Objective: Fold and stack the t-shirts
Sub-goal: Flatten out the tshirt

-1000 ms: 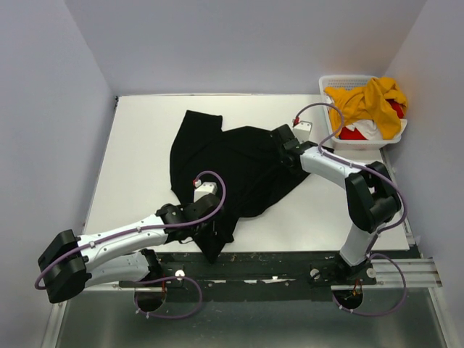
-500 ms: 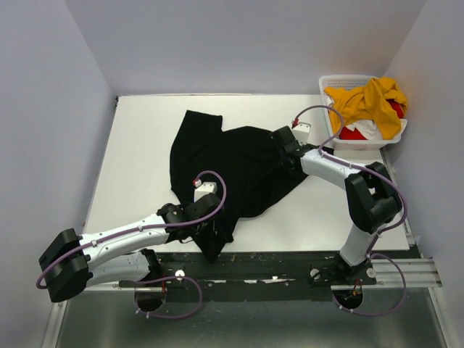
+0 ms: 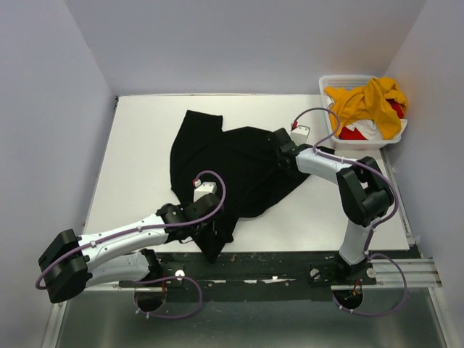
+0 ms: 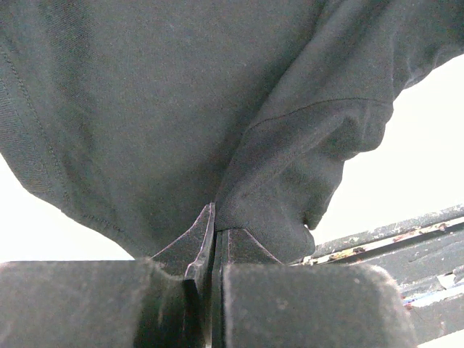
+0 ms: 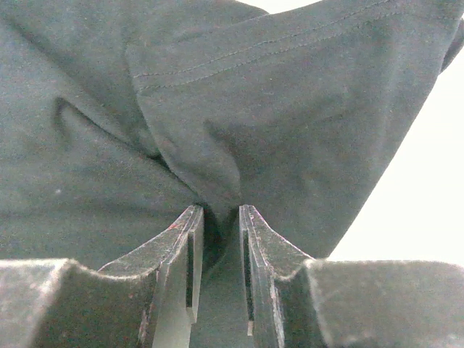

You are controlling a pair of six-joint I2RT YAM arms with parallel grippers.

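A white table (image 3: 130,167) stood between plain, pale lilac walls (image 3: 239,43). The black t-shirt (image 3: 232,163) lay crumpled on it, stretching from one gripper to the other. The left gripper (image 4: 216,217) was clamped tight on a bunched edge. The right gripper (image 5: 216,214), jaws narrow, was still open over a fold of the same shirt. Behind the right gripper, a white basket (image 3: 328,83) held a mustard-yellow t-shirt (image 3: 370,101) over a red t-shirt (image 3: 352,134).

White-and-black arms (image 3: 123,243), purple cables (image 3: 210,172), dark fingers (image 5: 177,246)
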